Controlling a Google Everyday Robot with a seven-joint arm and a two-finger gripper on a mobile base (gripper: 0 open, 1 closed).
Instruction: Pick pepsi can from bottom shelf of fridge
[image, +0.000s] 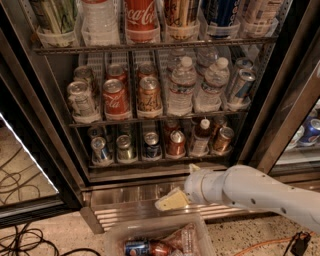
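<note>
Fridge (289, 60) grille (130, 196): ribbed, shiny steel. Pepsi can (152, 146): glossy metal. Gripper (172, 201), in front of grille: smooth matt cream plastic.

Warm light pours down inside the fridge (280, 100): the top cans glow, but it's dimmer down at the bottom shelf (160, 161), where the pepsi can (152, 146) sits half in shadow. Glare streaks across the steel grille (130, 195). The gripper (172, 201) hangs pale and well lit in front of that grille, just below the shelf. A white light strip (25, 150) burns along the left door edge. The floor (65, 235) is murky, and labels look soft throughout.
</note>
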